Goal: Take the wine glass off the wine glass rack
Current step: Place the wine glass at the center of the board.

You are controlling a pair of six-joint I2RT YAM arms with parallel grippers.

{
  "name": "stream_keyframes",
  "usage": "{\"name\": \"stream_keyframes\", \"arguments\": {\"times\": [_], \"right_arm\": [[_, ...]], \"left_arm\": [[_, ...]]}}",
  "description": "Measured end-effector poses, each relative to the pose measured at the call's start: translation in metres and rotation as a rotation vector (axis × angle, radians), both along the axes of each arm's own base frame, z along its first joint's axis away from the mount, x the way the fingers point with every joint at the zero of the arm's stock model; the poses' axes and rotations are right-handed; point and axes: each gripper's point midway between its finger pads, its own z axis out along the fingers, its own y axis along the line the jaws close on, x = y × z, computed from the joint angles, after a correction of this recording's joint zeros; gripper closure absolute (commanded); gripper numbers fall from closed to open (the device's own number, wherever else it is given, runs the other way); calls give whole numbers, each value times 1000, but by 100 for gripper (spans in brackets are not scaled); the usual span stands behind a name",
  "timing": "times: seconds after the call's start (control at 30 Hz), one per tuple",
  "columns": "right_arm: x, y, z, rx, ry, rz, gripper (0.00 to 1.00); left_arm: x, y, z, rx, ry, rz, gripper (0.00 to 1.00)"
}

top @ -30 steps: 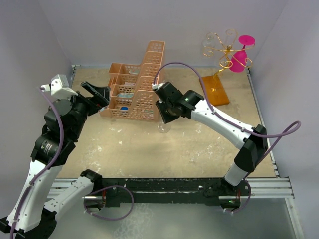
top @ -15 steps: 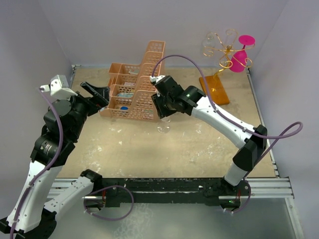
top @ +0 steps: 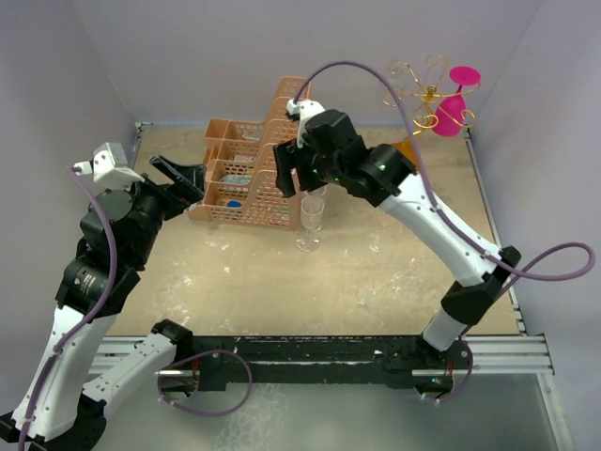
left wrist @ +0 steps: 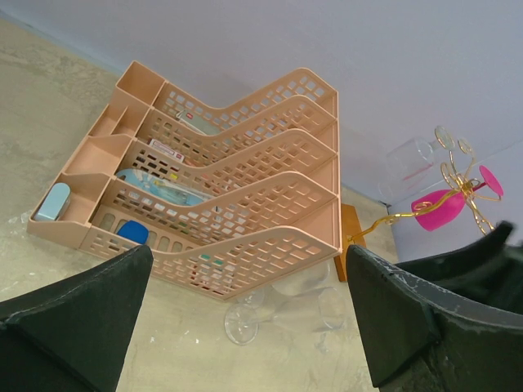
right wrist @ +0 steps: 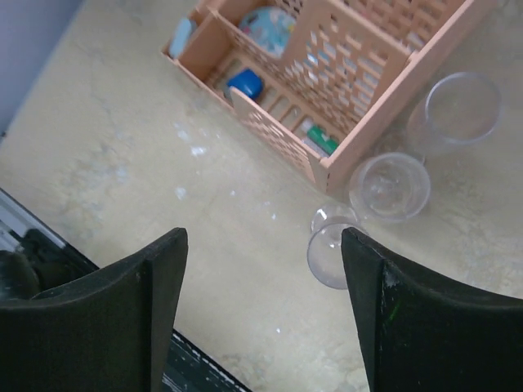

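The gold wire wine glass rack [top: 424,94] stands at the back right, its orange base [top: 406,147] mostly hidden behind my right arm. A pink wine glass [top: 452,112] and a clear one [top: 434,67] hang on it; the rack also shows in the left wrist view [left wrist: 458,175]. A clear wine glass [top: 310,224] stands upright on the table in front of the basket and shows in the right wrist view [right wrist: 333,255]. My right gripper [top: 302,183] hovers above that glass, open and empty [right wrist: 261,245]. My left gripper [top: 183,175] is open and empty at the left, facing the basket [left wrist: 245,269].
A peach plastic lattice basket [top: 254,178] holding small items sits at the back centre. Two more clear glasses [right wrist: 390,186] [right wrist: 454,110] stand by its near corner. Grey walls close in the back and both sides. The black rail runs along the front edge [top: 310,362].
My right gripper has risen up and back from the clear glass on the table, leaving it standing upright. The left arm has not moved.
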Motion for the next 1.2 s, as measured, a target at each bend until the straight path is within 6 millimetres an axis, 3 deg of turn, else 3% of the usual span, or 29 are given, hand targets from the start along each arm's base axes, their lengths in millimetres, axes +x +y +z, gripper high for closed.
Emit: {"name": "stream_keyframes", "arguments": {"times": [0.17, 0.23, 0.3, 0.47, 0.63, 0.7, 0.9, 1.2], "right_arm": [[-12, -14, 65, 139, -117, -5, 19], [-18, -21, 77, 174, -142, -12, 19], [-22, -29, 77, 187, -140, -28, 20], [-14, -47, 32, 114, -64, -105, 35], [1, -60, -27, -6, 33, -171, 40], [6, -60, -41, -37, 53, -182, 43], [15, -53, -67, -92, 85, -177, 53], [18, -51, -90, -138, 103, -158, 67]], "left_arm": [[-1, -1, 1, -2, -3, -8, 1], [-1, -2, 1, -2, -3, -14, 1], [-2, -3, 1, -2, -3, -18, 1], [-3, -4, 2, -3, -5, -26, 1], [-3, -6, 2, -5, -3, -42, 1], [-3, -7, 1, -5, -2, -44, 1], [-3, -8, -2, 0, 9, -48, 1], [0, -10, -8, 9, 32, -52, 1]]}}
